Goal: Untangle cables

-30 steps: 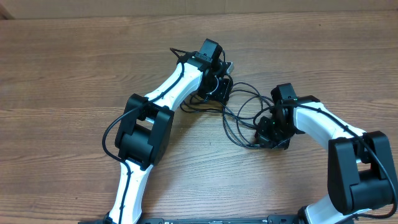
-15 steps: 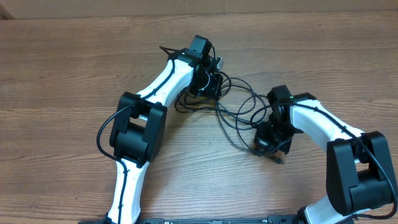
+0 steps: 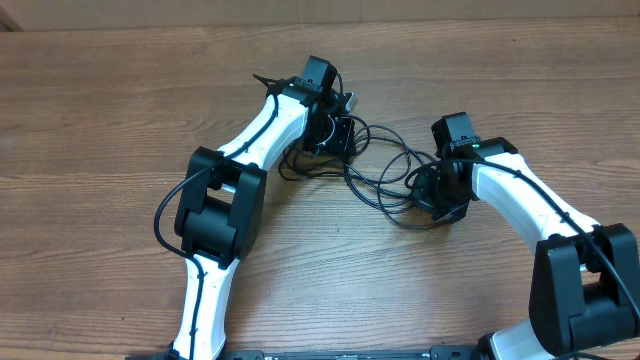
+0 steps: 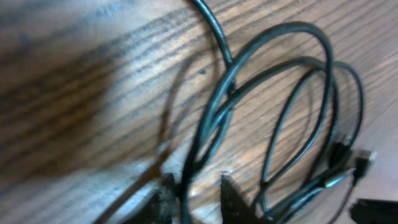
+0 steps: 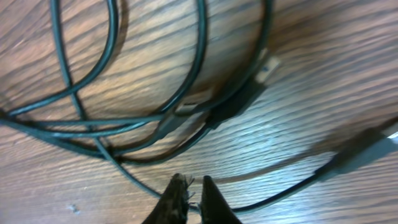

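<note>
Several thin black cables (image 3: 385, 170) lie in overlapping loops on the wooden table between my two arms. My left gripper (image 3: 338, 130) sits at the tangle's far left end. In the left wrist view it (image 4: 198, 185) stands open, with one strand running between its fingers, close to the left finger (image 4: 168, 190). Loops (image 4: 280, 93) and a small plug (image 4: 364, 162) lie beyond. My right gripper (image 3: 440, 198) is at the tangle's right end. In the right wrist view it (image 5: 193, 185) is nearly closed on one thin strand (image 5: 273, 199); loops (image 5: 155, 118) and a plug (image 5: 267, 65) lie ahead.
The wooden table (image 3: 100, 120) stretches around the tangle on all sides. Another plug end (image 5: 367, 152) lies blurred at the right of the right wrist view. Each arm's own thicker black cable runs along its white links (image 3: 265, 135).
My left arm moved slightly left, dragging the tangle, and its jaws have parted. My right gripper first dipped toward me, then moved back up with its strand.
</note>
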{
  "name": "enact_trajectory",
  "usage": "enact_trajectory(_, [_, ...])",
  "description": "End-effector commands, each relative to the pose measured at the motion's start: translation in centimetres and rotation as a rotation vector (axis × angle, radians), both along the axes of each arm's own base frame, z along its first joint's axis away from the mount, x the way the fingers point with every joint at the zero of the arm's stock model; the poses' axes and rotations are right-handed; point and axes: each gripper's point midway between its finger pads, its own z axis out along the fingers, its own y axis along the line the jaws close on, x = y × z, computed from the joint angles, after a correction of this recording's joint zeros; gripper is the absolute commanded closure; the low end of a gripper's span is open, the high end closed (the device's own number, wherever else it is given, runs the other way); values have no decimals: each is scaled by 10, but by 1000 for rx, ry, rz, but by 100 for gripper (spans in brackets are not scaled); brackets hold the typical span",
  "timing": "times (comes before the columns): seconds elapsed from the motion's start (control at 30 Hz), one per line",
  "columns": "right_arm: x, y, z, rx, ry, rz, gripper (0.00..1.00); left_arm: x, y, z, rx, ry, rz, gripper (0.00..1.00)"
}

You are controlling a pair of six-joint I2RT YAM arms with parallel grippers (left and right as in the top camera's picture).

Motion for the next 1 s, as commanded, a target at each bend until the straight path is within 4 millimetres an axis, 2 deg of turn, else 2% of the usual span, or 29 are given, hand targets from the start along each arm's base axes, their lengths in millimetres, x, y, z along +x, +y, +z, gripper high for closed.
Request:
enact_trajectory(0.0, [11, -9, 5, -50, -49, -13, 89, 6, -9, 21, -91, 13, 0, 57])
enact_trajectory(0.17, [15, -6, 6, -32, -60, -38, 88, 25, -11, 77, -136, -74, 6, 28])
enact_trajectory(0.27, [18, -5, 7, -26, -73, -39, 88, 32, -13, 104, -151, -112, 6, 28])
enact_trajectory(0.3, [19, -5, 7, -25, -75, -53, 88, 32, -13, 110, -150, -116, 6, 31])
enact_trajectory(0.33, [20, -4, 7, -21, -76, -70, 88, 32, -13, 113, -150, -114, 7, 40])
enact_trajectory(0.37, [21, -4, 7, -17, -76, -92, 89, 30, -12, 114, -146, -103, 8, 56])
enact_trajectory(0.4, [22, -2, 8, -8, -78, -95, 89, 28, -11, 113, -141, -89, 13, 63])
enact_trajectory(0.47, [27, 3, 9, 22, -95, -92, 89, 19, -7, 109, -120, -47, 18, 86])
enact_trajectory(0.53, [33, 6, 11, 36, -121, -91, 92, 8, -3, 101, -86, 5, 19, 95])
enact_trajectory(0.6, [42, 7, 13, 45, -159, -91, 93, -3, 2, 94, -34, 48, 20, 96])
enact_trajectory(0.73, [56, 10, 12, 61, -227, -91, 93, -26, 11, 81, 81, 113, 13, 90])
enact_trajectory(0.8, [57, 9, 10, 56, -237, -101, 94, -37, 14, 77, 133, 138, 1, 83])
enact_trajectory(0.97, [53, 7, 1, 46, -209, -119, 94, -56, 6, 67, 183, 167, -38, 77])
